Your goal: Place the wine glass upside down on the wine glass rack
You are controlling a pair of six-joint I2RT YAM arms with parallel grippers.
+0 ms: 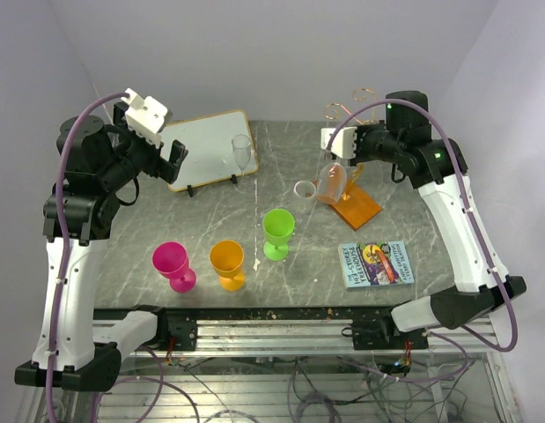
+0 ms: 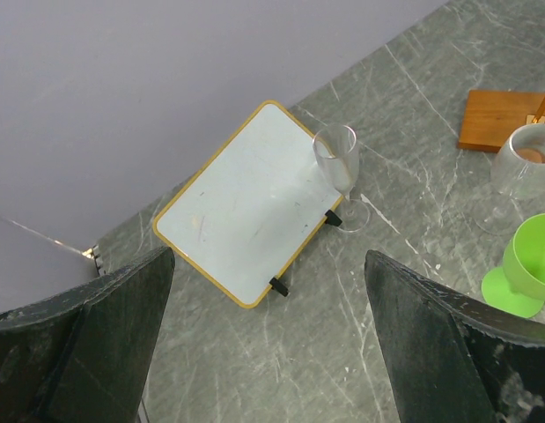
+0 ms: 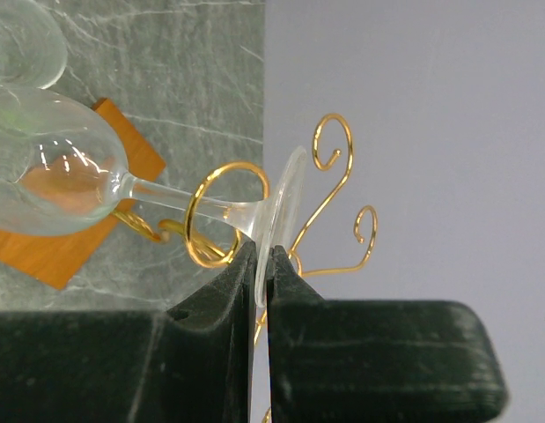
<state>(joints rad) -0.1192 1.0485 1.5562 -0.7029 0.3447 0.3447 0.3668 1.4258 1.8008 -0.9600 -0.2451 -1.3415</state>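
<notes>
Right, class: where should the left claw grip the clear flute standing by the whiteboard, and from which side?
Probably the flute by its slim bowl, coming level from the side away from the whiteboard: it stands upright, the board leaning close beside it.

A grey marbled surface carries a yellow-framed white board, tilted on black feet at the far left; a clear flute glass stands upright just beside it; nearer, a pink goblet, an orange goblet and a green goblet stand upright; a colourful book lies flat, near right.
</notes>
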